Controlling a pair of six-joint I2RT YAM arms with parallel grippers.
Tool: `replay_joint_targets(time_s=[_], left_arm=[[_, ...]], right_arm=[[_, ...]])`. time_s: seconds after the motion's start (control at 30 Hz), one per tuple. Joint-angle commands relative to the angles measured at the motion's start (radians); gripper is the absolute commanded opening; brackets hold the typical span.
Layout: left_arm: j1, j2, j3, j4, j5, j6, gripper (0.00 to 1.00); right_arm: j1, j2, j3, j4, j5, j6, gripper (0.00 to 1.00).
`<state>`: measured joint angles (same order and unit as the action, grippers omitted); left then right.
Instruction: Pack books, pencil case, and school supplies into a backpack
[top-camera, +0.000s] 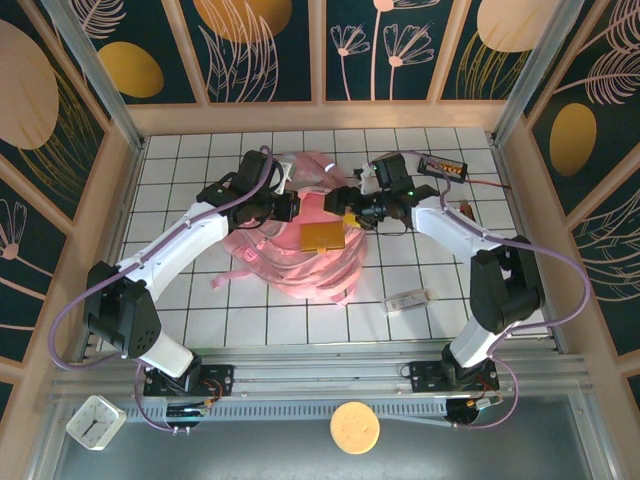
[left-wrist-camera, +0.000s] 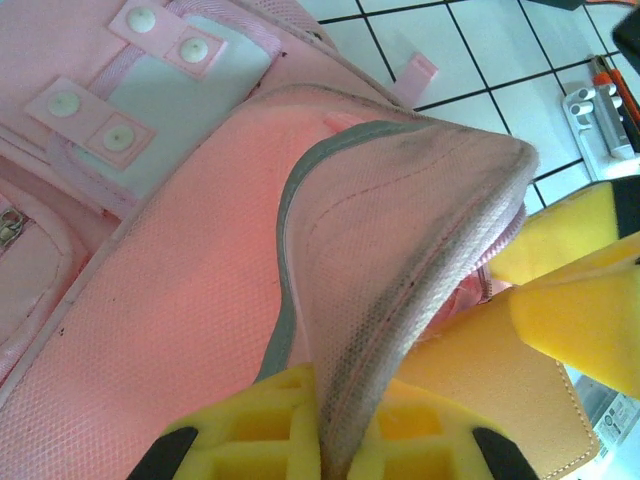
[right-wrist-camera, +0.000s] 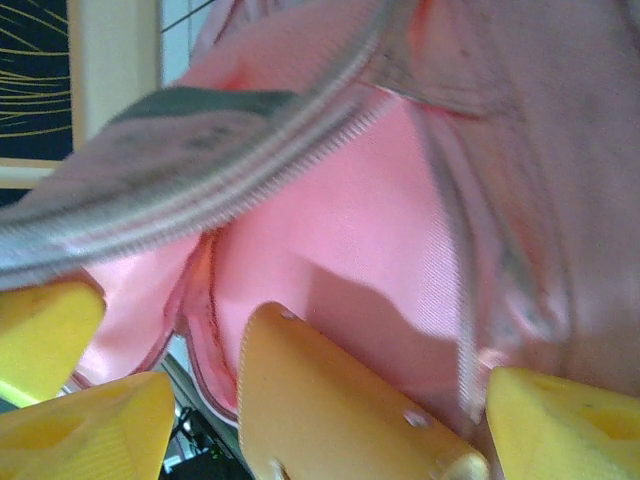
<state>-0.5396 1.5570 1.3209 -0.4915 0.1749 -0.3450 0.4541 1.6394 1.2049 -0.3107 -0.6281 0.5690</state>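
Backpack (top-camera: 290, 265), centre of top view: big, soft, floppy, so the mouth sags unless it is held. Best hold is the stiffer zip-edged flap rim, where the left gripper (left-wrist-camera: 320, 440) is clamped shut. Orange-brown book (top-camera: 322, 236) lies tilted at the opening: thin, stiff, light, smooth cover, probably slippery; grip it by an edge. Right gripper (right-wrist-camera: 330, 425) straddles it, fingers wide, not pinching it yet. Whitish block (top-camera: 410, 299) sits on the table lower right, well apart.

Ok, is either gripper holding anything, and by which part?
The left gripper pinches the backpack by the grey-trimmed rim of its opening. The orange-brown book sits between the fingers of the right gripper; they do not clamp it yet.
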Motion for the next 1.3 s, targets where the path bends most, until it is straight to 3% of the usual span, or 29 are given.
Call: replay_joint_targets(time_s=[0.0, 0.1, 0.23, 0.53, 0.63, 0.77, 0.93, 1.27], left_arm=[[0.0, -0.034, 0.063, 0.106, 0.028, 0.008, 0.0], [0.0, -0.032, 0.063, 0.107, 0.03, 0.011, 0.0], [0.0, -0.031, 0.066, 0.104, 0.031, 0.015, 0.0], [0.0, -0.029, 0.063, 0.107, 0.041, 0.013, 0.0], [0.0, -0.032, 0.059, 0.114, 0.044, 0.007, 0.0], [0.0, -0.04, 0.044, 0.123, 0.047, -0.001, 0.0], [-0.001, -0.054, 0.028, 0.131, 0.049, -0.01, 0.0], [-0.001, -0.08, 0.026, 0.146, 0.101, -0.023, 0.0]], right_arm=[[-0.009, -0.056, -0.025, -0.138, 0.036, -0.041, 0.81], [-0.008, -0.081, -0.031, -0.163, 0.061, -0.04, 0.8], [-0.002, -0.097, -0.032, -0.178, 0.028, -0.031, 0.63], [0.087, -0.076, -0.024, -0.166, 0.009, 0.02, 0.53], [0.122, -0.073, -0.025, -0.139, 0.006, 0.062, 0.42], [0.142, -0.067, -0.024, -0.104, 0.007, 0.099, 0.36], [0.14, -0.053, -0.011, -0.064, 0.033, 0.121, 0.19], [0.098, 0.074, 0.054, 0.161, -0.077, 0.227, 0.08]])
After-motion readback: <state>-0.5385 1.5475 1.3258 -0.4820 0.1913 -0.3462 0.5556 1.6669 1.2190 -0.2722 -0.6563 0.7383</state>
